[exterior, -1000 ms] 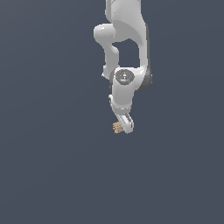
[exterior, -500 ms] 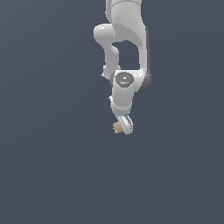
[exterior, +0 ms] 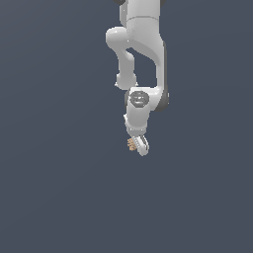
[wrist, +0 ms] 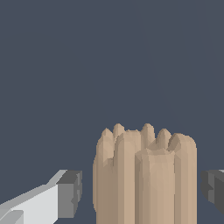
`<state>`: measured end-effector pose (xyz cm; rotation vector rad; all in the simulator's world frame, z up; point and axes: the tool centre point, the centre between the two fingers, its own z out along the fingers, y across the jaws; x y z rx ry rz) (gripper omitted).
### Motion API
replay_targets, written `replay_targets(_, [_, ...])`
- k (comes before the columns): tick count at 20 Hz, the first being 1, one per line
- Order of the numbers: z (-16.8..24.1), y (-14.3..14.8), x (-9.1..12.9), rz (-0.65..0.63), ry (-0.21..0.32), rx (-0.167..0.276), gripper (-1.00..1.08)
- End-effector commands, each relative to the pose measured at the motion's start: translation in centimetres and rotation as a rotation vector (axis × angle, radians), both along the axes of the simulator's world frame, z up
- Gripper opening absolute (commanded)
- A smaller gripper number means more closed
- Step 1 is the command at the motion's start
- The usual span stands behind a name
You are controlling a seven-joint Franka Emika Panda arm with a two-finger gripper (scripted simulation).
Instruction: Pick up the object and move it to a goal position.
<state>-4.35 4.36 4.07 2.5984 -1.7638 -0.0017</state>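
The object [exterior: 131, 144] is a tiny tan blocky piece with ridged sides, lying on the dark grey floor. In the exterior view it sits at the tip of my white gripper [exterior: 139, 146], which points down at it from the arm above. In the wrist view the object [wrist: 144, 175] stands large between my two grey finger pads [wrist: 70, 192], with the other pad just in view on the far side. A narrow gap shows on each side of it, so the fingers straddle it without touching. The gripper is open.
Only the white arm [exterior: 143, 44] and the flat dark grey ground [exterior: 59, 197] show. No goal marker, container or other object is in view.
The wrist and the gripper have sunk a little lower around the object. The object has stayed where it was.
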Motion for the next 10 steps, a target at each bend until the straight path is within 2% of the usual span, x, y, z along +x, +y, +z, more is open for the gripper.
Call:
replay_targets(1, [-0.23,0.02,0.07,0.0,-0.001,0.0,1.0])
replay_targets(2, [-0.23,0.02,0.07,0.0,-0.001,0.0,-1.0])
replay_targets(10, [-0.23,0.02,0.07,0.0,-0.001,0.0,-1.0])
